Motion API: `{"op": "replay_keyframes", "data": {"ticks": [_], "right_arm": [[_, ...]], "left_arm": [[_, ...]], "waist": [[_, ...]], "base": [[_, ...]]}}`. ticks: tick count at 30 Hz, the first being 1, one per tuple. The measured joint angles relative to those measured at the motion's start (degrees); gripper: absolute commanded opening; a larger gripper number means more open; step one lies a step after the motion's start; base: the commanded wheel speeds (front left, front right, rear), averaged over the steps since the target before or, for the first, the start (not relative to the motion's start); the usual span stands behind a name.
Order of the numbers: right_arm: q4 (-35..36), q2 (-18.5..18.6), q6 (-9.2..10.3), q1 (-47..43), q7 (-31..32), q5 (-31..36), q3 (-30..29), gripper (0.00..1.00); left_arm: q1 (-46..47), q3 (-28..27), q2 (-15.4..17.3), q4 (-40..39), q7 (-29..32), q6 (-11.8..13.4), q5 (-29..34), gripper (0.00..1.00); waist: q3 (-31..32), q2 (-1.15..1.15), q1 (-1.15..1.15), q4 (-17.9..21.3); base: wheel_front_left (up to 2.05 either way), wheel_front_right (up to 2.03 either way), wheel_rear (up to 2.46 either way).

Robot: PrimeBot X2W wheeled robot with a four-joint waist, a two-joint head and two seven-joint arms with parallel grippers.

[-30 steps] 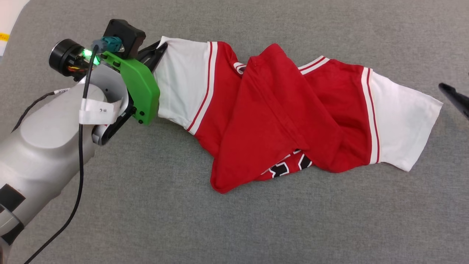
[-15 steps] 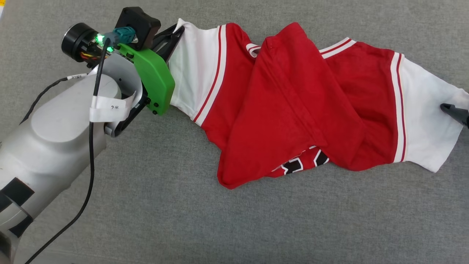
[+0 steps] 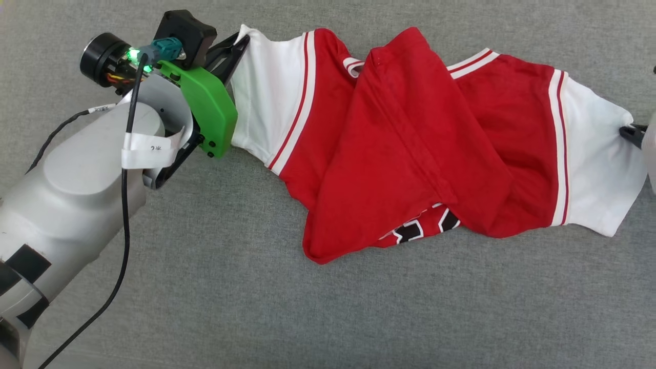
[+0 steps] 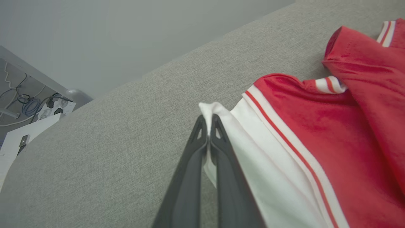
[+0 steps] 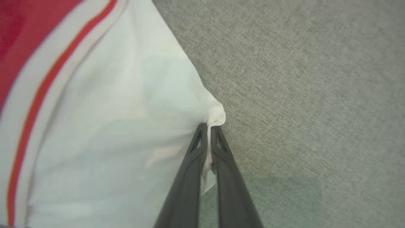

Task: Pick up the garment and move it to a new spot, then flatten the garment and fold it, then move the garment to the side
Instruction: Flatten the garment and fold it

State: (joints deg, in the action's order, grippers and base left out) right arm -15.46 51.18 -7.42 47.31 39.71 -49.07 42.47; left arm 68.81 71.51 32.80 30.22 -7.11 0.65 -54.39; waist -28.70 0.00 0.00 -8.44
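Observation:
The garment (image 3: 400, 154), a red jersey shirt with white sleeves and striped trim, lies twisted and bunched across the grey surface, part of its black print (image 3: 425, 228) peeking out below. My left gripper (image 3: 241, 40) is shut on the far corner of the left white sleeve (image 3: 261, 97); the left wrist view shows the gripper (image 4: 207, 125) pinching that white corner (image 4: 210, 109). At the right edge my right gripper (image 3: 626, 130) is shut on the right sleeve (image 3: 594, 169). In the right wrist view the gripper (image 5: 208, 128) clamps a tuft of white cloth (image 5: 216, 117).
Grey fabric surface (image 3: 256, 307) extends around the shirt, with open room in front. My left forearm (image 3: 66, 205) and its black cable (image 3: 123, 246) lie at the lower left. Past the surface's far edge, a wall and cables (image 4: 28, 104) show in the left wrist view.
My right gripper came in from the right and closed on the right sleeve's edge. The head camera has shifted; the left gripper kept its hold on the left sleeve.

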Motion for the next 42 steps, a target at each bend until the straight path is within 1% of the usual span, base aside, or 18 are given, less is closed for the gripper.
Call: {"op": "replay_keyframes", "data": {"ticks": [4,7,10,15,19,22,27,33,38,42], "right_arm": [[-0.4,-1.0,0.07,1.0,-4.8,0.5,2.2,0.00],[-0.4,-2.0,-0.04,1.1,-9.5,0.5,2.6,0.00],[-0.5,-1.9,-0.08,2.1,-14.5,1.1,2.3,0.00],[-1.0,-1.5,-0.09,3.9,-21.1,1.4,0.4,0.00],[-2.3,-1.6,-0.10,6.3,-26.0,2.8,-2.6,0.00],[-4.2,-2.3,-0.10,9.0,-30.1,4.9,-5.8,0.00],[-7.0,-4.5,-0.10,13.2,-33.7,9.0,-8.8,0.00],[-11.1,-7.6,-0.10,19.1,-35.7,12.8,-10.5,0.00],[-13.8,-8.9,-0.10,25.1,-36.1,15.4,-10.5,0.00],[-16.3,-9.7,-0.10,30.9,-36.7,17.2,-10.4,0.00]], "left_arm": [[-0.1,0.0,0.4,0.7,-1.2,-0.2,0.3,0.00],[-0.1,-0.1,1.0,0.4,-2.5,-0.1,1.1,0.00],[-0.1,-0.4,2.2,-0.6,-3.9,0.8,2.2,0.00],[0.0,-1.8,5.0,-4.5,-5.5,3.0,3.0,0.00],[0.3,-3.7,7.2,-8.7,-6.3,5.0,3.5,0.00],[1.4,-6.0,8.4,-11.5,-7.0,6.6,4.1,0.00],[2.9,-8.7,9.8,-13.8,-7.1,7.5,4.9,0.00],[5.7,-11.6,9.5,-12.6,-7.5,7.5,5.3,0.00],[9.4,-13.1,7.6,-9.8,-7.5,5.9,5.7,0.00],[14.2,-14.6,6.1,-5.9,-7.5,4.5,6.2,0.00]], "waist": [[2.0,0.00,0.00,0.7],[3.9,0.00,0.00,1.2],[6.1,0.00,0.01,1.7],[10.2,0.00,0.00,2.6],[13.3,0.00,0.00,3.4],[15.3,0.00,0.00,4.0],[17.5,0.00,0.00,5.3],[18.4,0.00,0.00,7.3],[17.3,0.00,0.00,7.9],[15.3,0.00,0.00,8.0]], "base": [[0.00,0.00,0.00],[0.00,0.00,0.00],[0.00,0.00,0.00],[0.00,0.00,0.00],[0.00,0.00,0.00],[0.00,0.00,0.00],[0.00,0.00,0.00],[0.00,0.00,0.00],[0.00,0.00,0.00],[0.00,0.00,0.00]]}}
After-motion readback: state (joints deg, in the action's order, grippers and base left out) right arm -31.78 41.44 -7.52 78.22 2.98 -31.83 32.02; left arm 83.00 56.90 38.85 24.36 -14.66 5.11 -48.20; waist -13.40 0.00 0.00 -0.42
